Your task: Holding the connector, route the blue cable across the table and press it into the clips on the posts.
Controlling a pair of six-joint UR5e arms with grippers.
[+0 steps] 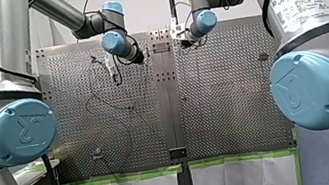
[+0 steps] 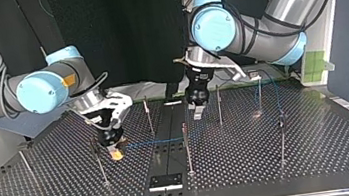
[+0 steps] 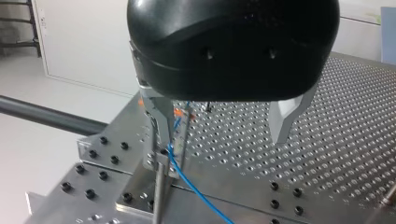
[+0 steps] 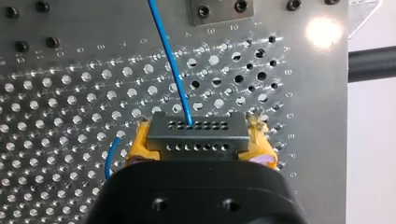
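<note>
- One thin blue cable [image 4: 170,65] is plugged into one grey connector [image 4: 196,135], two hole rows, just above the table [image 4: 56,93].
- Connector is clamped between right gripper [image 4: 201,142] yellow pads [image 4: 140,147].
- Left gripper [image 3: 219,147] is spread wide, nothing gripped.
- Seven posts [image 2: 187,147] are counted.

Bright, even light — white glare spot on the perforated table [image 4: 325,31], slight blur

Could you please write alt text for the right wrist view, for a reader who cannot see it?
My right claw grips a grey connector, which has two rows of small holes, between its yellow pads. A blue cable leaves the connector and runs ahead of the claw over the perforated table.
</note>
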